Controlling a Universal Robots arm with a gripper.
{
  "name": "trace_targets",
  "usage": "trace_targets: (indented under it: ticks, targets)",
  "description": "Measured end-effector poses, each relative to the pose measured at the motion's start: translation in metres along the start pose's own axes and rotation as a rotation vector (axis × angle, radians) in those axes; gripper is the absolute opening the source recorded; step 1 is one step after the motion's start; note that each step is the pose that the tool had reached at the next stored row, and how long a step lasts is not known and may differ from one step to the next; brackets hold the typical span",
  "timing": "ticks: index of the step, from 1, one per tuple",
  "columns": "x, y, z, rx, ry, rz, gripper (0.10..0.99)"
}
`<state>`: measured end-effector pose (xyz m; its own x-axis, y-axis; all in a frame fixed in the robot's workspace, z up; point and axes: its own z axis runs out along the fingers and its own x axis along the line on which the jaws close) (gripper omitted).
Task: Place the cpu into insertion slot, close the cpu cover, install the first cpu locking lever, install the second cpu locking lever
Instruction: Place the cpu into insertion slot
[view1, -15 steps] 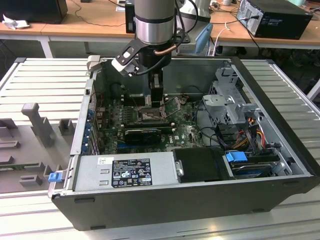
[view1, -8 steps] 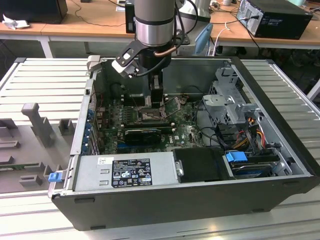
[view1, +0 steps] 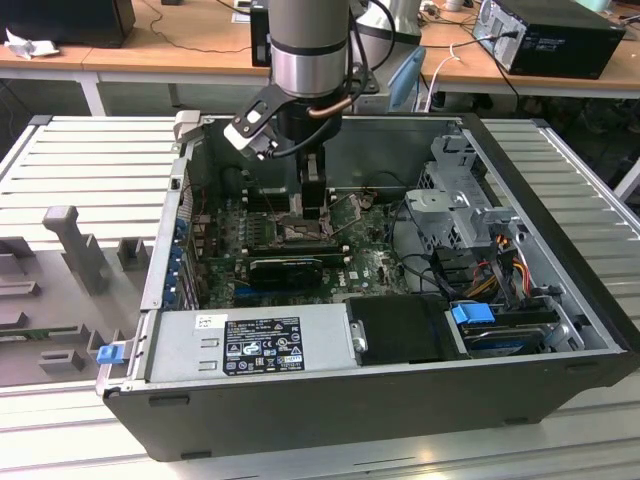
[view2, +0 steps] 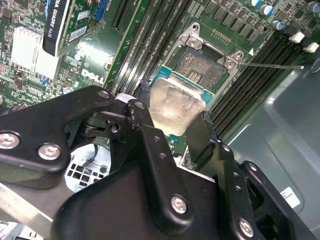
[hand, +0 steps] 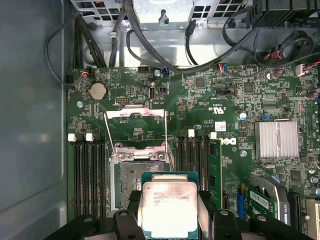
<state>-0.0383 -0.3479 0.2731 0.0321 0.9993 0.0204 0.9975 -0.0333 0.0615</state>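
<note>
Observer: Pincer state?

Logger: Clamped on the cpu. Two black fingers press on opposite edges of the chip. Its pale metal lid faces the cameras in both wrist views.

Observer: Chip position?

Logger: Held between the fingertips, not seated. The insertion slot lies just beyond the fingertips. In the first wrist view the chip overlaps the slot's near corner. The slot's contact field is bare. Cannot tell how high the chip hangs above it.

Observer: Cover?

Logger: The cpu cover stands open, on the far side of the slot from the pincer. Thin bars form its frame, one to each side.

Observer: Surroundings?

Logger: Long black memory slots run on both sides of the insertion slot, so they sit to either side of the pincer's tips. A ribbed silver heat sink sits well off to one side of the pincer. A coin battery lies past the open cover.

Observer: Exterior view?

Logger: The arm reaches down into the open computer case, with the pincer low over the green board. A long black card lies just beside the pincer, between it and the grey power supply. The case rests on a slatted grey table.
</note>
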Motion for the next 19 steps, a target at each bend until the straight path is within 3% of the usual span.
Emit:
trace_targets:
  ticks: [11, 19]
  targets:
    - [-0.0001, -0.0003, 0.0043, 0.000, 0.0001, 0.000, 0.529]
    - [0.0031, -0.0008, 0.0128, 0.000, 0.0000, 0.000, 0.529]
